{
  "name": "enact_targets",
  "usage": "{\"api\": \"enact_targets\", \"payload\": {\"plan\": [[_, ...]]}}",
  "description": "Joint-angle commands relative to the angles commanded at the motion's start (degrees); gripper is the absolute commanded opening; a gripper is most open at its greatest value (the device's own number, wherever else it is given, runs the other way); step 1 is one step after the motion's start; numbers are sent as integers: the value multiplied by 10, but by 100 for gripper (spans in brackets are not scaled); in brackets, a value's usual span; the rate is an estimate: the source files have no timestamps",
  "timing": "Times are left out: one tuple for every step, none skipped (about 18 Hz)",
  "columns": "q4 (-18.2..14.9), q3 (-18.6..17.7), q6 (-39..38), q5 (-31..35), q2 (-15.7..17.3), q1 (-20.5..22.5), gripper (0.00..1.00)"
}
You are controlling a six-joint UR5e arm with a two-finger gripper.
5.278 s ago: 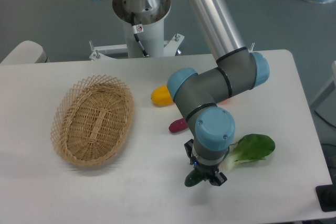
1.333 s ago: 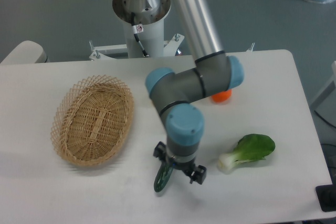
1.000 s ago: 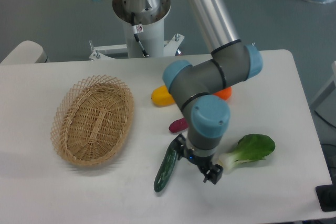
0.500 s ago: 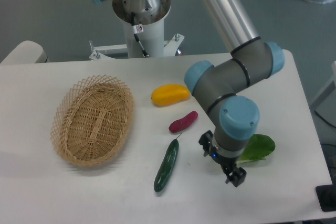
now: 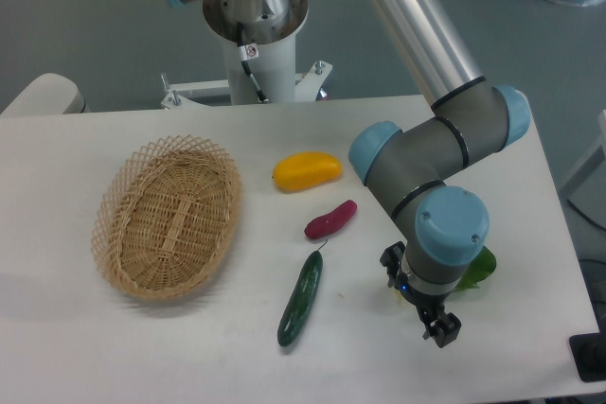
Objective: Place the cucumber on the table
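Observation:
The cucumber (image 5: 300, 298) is slim and dark green. It lies flat on the white table (image 5: 189, 347), front of centre, with its thin stem tip pointing toward the magenta vegetable. My gripper (image 5: 418, 296) hangs to the right of the cucumber, well apart from it. Its two black fingers (image 5: 443, 332) are spread and hold nothing. The wrist hides the space between them.
An oval wicker basket (image 5: 170, 217) stands at the left. A yellow vegetable (image 5: 307, 170) and a short magenta vegetable (image 5: 330, 219) lie behind the cucumber. A leafy bok choy (image 5: 479, 267) shows partly from under my wrist at the right.
The gripper carried the cucumber left, let it go on the table, then moved right towards the bok choy. The cucumber has lain still for the last half second.

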Motion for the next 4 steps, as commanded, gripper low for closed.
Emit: {"api": "enact_targets", "payload": {"plan": [[1, -1, 0, 1, 0, 0, 100], [1, -2, 0, 0, 1, 0, 100], [1, -2, 0, 0, 1, 0, 100], [1, -3, 0, 1, 1, -1, 100]]}}
